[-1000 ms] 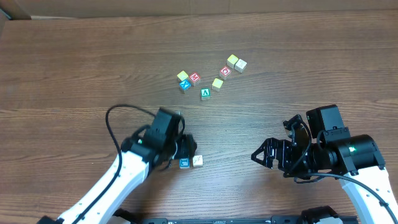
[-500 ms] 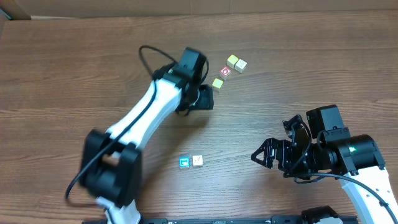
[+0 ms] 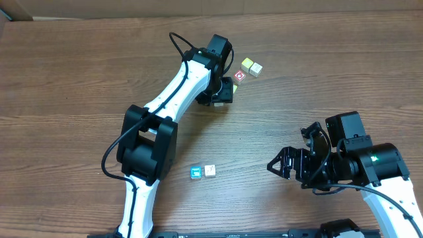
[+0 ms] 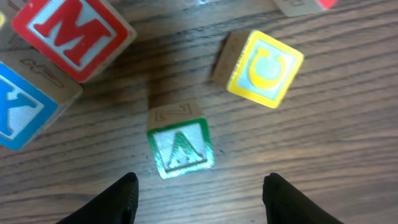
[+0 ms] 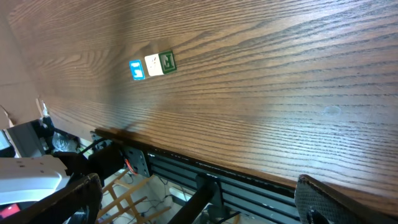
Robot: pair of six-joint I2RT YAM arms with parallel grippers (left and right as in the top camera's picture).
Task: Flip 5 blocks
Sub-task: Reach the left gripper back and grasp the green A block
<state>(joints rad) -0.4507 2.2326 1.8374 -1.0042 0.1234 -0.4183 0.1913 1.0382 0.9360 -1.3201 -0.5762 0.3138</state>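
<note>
Over green A block (image 4: 180,146), left gripper (image 4: 200,186) parted, empty, gaps either side, right gripper (image 5: 198,183) wide open

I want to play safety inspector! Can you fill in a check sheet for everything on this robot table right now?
Surface: brown wooden table, no spills seen.
Job's things: green A block, red M block, blue block, yellow C block bunched together; red O block nearby; teal block and cream block side by side nearer the front.
Clutter: nothing seen.
Grippers: left fingers open either side of the green A block, not touching; right fingers open, holding nothing.
Cables: black cable loops off the left arm.
Surroundings: black frame under the table edge.
</note>
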